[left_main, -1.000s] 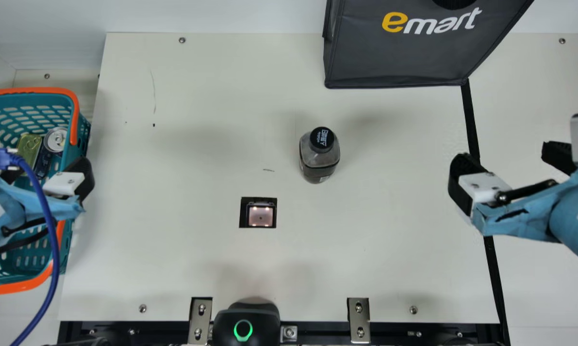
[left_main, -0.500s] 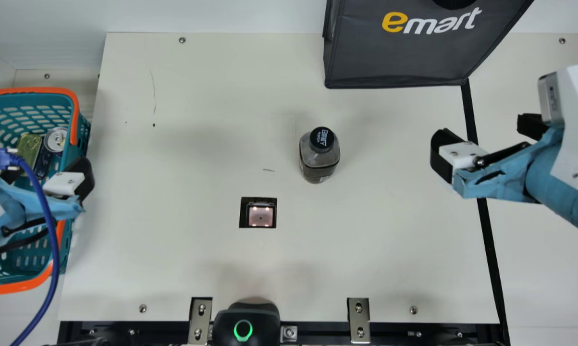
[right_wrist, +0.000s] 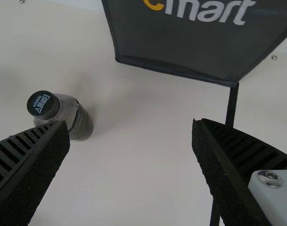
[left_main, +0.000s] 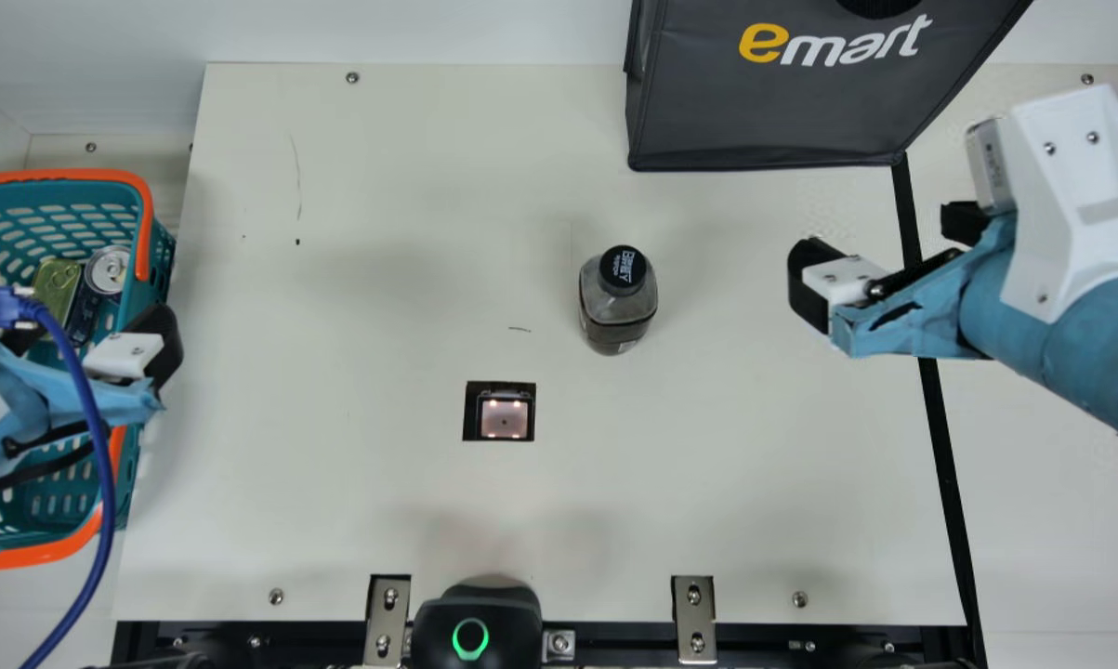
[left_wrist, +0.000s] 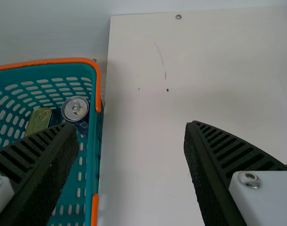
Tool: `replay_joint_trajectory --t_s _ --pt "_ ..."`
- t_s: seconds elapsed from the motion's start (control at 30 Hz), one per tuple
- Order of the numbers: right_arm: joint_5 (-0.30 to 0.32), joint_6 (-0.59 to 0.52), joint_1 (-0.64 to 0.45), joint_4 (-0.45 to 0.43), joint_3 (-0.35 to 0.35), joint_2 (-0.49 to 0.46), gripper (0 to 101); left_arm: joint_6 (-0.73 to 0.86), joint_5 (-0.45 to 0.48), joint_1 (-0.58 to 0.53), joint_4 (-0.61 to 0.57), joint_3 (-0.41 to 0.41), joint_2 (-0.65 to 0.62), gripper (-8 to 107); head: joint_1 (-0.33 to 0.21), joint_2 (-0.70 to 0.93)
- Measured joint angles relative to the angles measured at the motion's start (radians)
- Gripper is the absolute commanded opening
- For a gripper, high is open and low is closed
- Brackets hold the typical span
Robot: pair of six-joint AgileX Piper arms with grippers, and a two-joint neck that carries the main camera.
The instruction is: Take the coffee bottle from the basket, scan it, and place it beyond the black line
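Note:
The coffee bottle [left_main: 618,302] stands upright on the table, right of and behind the scanner window [left_main: 504,416]. To its right in the main view is my right gripper [left_main: 870,232], open and holding nothing, above the table near the black line [left_main: 909,218]. My left gripper [left_main: 94,339] hangs open over the basket [left_main: 140,223]. In the left wrist view my left gripper [left_wrist: 131,129] has its fingers wide apart, with the basket [left_wrist: 94,141] partly behind one. In the right wrist view, my right gripper [right_wrist: 131,125] is spread, and the bottle [right_wrist: 77,113] shows beyond one finger.
A dark shopping bag [left_main: 782,102] stands at the back right, its lower corner by the black line. Inside the basket lie a can [left_main: 108,269] and a gold tin [left_main: 57,283]. A black device with a green ring [left_main: 477,623] sits at the front edge.
My right gripper has moved left and toward the back of the table, nearer the bottle, staying open. The left arm and the bottle have kept still.

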Motion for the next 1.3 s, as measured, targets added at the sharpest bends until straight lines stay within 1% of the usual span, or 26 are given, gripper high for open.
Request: replay_joint_trajectory --t_s 0.37,0.57,0.77,0.97,1.3 --pt "-0.051 0.063 0.136 -0.053 0.027 0.042 91 0.0 0.0 0.0 0.0 0.0 0.0 90 0.0 0.0" --pt "-0.079 0.103 0.214 -0.079 0.027 0.072 91 0.0 0.0 0.0 0.0 0.0 0.0 90 0.0 -0.002" --pt "-0.092 0.138 0.285 -0.103 0.017 0.113 91 0.0 0.0 0.0 0.0 0.0 0.0 90 0.0 0.0" --pt "-0.103 0.158 0.335 -0.111 0.006 0.154 91 0.0 0.0 0.0 0.0 0.0 0.0 90 0.0 0.0" --pt "-0.122 0.148 0.367 -0.111 0.003 0.211 91 0.0 0.0 0.0 0.0 0.0 0.0 90 0.0 0.0"
